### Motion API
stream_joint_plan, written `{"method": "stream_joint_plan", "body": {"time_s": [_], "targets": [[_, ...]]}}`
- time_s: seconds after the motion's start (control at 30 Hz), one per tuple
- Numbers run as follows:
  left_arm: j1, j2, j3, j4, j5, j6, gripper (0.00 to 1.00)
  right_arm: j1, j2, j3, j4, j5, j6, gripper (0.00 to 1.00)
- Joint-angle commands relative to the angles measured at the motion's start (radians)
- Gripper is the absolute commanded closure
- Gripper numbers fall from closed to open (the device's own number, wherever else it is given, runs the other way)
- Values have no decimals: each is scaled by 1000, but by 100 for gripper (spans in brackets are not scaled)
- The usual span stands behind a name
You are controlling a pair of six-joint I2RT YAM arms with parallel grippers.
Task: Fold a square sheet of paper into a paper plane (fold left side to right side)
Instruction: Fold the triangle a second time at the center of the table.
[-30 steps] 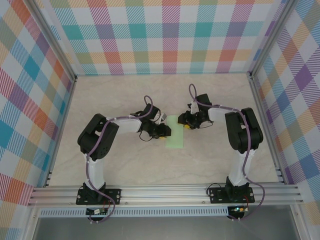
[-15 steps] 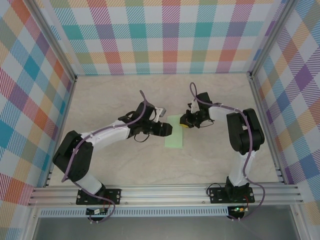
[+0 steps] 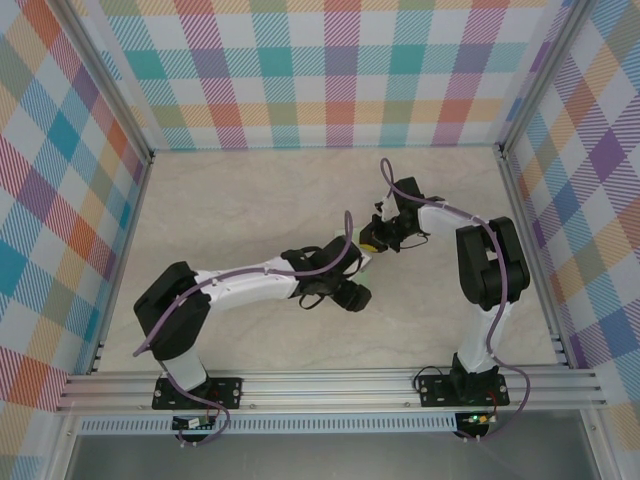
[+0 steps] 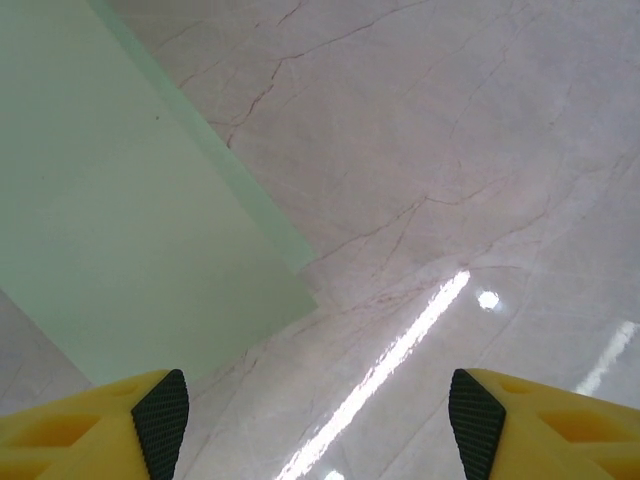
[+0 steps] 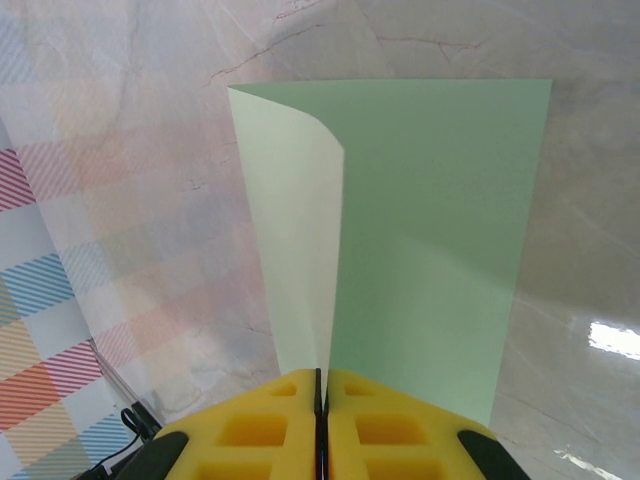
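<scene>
R fingers [image 5: 262,432] pinched shut on the curled-up edge of the sheet [image 5: 430,230]; L fingers [image 4: 95,425] wide open, empty, by its near corner on the table [image 3: 230,210]. Carry edge across w/o twist, match corners, then L presses crease flat imo.

Right gripper [image 5: 322,385], yellow fingers [image 5: 260,430] pressed together on the near edge of the pale green sheet of paper [image 5: 440,230]. Ahead-left of them its upper layer curls upward; the rest lies flat on the marble table [image 5: 150,120].
</scene>
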Motion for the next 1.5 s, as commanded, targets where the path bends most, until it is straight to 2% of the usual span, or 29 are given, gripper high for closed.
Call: {"method": "stream_joint_plan", "body": {"time_s": [0.0, 0.23, 0.4, 0.5, 0.7, 0.77, 0.87, 1.07, 1.2, 1.3, 1.37, 1.47], "targets": [[-41, 57, 71, -71, -120, 45, 27, -2, -14, 19, -30, -27, 1, 91], [-80, 151, 170, -142, -288, 58, 28, -2, -10, 17, -24, -27, 3, 91], [-97, 192, 210, -176, -367, 68, 36, -2, -7, 17, -24, -28, 2, 91], [-105, 187, 211, -169, -369, 76, 48, -1, -6, 17, -26, -25, -1, 90], [-107, 175, 205, -160, -354, 77, 86, -1, -5, 19, -29, -10, -6, 85], [-107, 173, 202, -156, -357, 74, 94, -1, -6, 21, -28, -3, -5, 82], [-107, 174, 201, -155, -358, 71, 100, -1, -25, 22, -23, 16, -7, 75], [-107, 164, 196, -152, -333, 58, 100, -18, -162, 3, -32, 135, -31, 48], [-92, 148, 188, -150, -285, 40, 100, -64, -275, -63, -48, 140, -47, 37], [-66, 133, 178, -144, -217, 22, 100, -101, -371, -147, -64, 150, -65, 39], [-41, 122, 170, -141, -150, 13, 100, -117, -440, -224, -55, 144, -68, 56], [-4, 113, 162, -134, -57, -11, 100, -119, -509, -320, -26, 93, -64, 72]]}}
